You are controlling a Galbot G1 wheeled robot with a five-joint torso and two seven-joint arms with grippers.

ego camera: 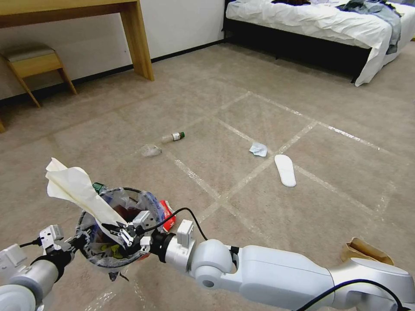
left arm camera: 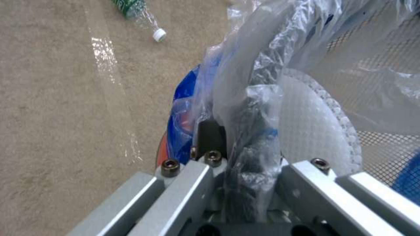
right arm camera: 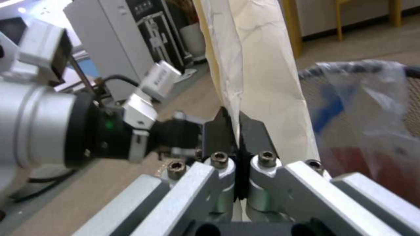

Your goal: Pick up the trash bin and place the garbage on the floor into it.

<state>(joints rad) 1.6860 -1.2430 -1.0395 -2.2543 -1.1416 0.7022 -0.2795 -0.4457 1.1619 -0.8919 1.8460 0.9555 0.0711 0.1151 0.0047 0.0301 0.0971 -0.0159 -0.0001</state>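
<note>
The trash bin (ego camera: 149, 203), round, with red showing on its side and lined with a clear blue-printed bag, hangs low at the left in the head view. My left gripper (ego camera: 82, 242) is shut on its near rim; in the left wrist view the fingers (left arm camera: 212, 134) pinch the rim and the bag (left arm camera: 262, 65). My right gripper (ego camera: 125, 233) is over the bin's mouth, shut on a long cream sheet of paper (ego camera: 73, 185) that sticks up to the left. The right wrist view shows the fingers (right arm camera: 254, 131) clamped on that paper (right arm camera: 262, 65) beside the bin (right arm camera: 363, 98).
On the carpet lie a green-capped bottle (ego camera: 173, 137), a crumpled clear plastic piece (ego camera: 151, 150), a pale tissue (ego camera: 258, 149), a white slipper (ego camera: 285, 169) and a brown paper scrap (ego camera: 365, 250). Another bottle (left arm camera: 140, 13) lies nearby. A wooden desk leg (ego camera: 138, 39), stool (ego camera: 34, 65) and bed (ego camera: 311, 26) border the room.
</note>
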